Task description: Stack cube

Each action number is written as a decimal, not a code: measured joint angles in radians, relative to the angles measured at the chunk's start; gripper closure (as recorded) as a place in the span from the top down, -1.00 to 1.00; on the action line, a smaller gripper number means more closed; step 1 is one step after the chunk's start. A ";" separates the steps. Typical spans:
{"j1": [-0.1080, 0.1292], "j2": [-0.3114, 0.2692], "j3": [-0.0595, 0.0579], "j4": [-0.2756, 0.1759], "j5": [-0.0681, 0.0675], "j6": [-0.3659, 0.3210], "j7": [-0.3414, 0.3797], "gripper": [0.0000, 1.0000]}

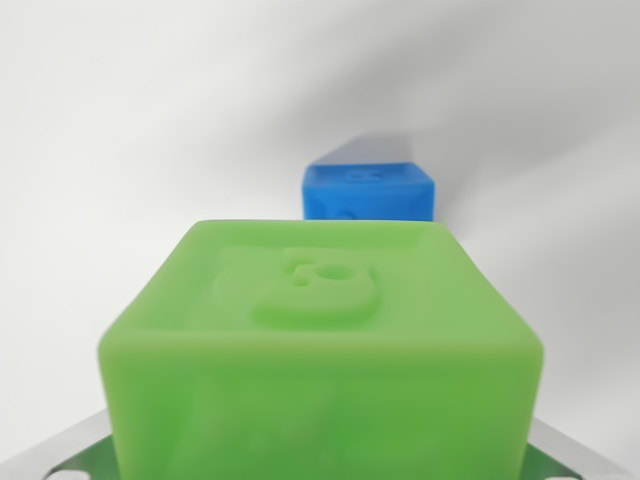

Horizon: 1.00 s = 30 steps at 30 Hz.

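Note:
A green cube (320, 330) with an embossed figure on its top face fills the lower half of the wrist view, very close to the camera. My gripper (320, 468) is shut on it. Only the grey fingertips (62, 450) show, pressed against the cube's lower left and lower right sides. Beyond it, a smaller-looking blue cube (368, 192) rests on the white table (120, 130), just right of centre. The green cube's top edge overlaps the blue cube's base in this view. How high the green cube hangs above the table is hidden.
Soft grey shadows lie across the white surface at the upper right and behind the blue cube. Nothing else stands in view.

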 joint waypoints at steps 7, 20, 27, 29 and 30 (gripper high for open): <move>-0.004 -0.043 -0.007 -0.031 0.002 -0.011 -0.013 -1.00; -0.004 0.038 -0.010 -0.044 0.002 0.072 -0.016 -1.00; -0.004 0.083 -0.010 -0.045 0.002 0.122 -0.016 -1.00; -0.004 0.101 -0.010 -0.045 0.002 0.138 -0.016 -1.00; -0.004 0.110 -0.010 -0.045 0.002 0.146 -0.016 -1.00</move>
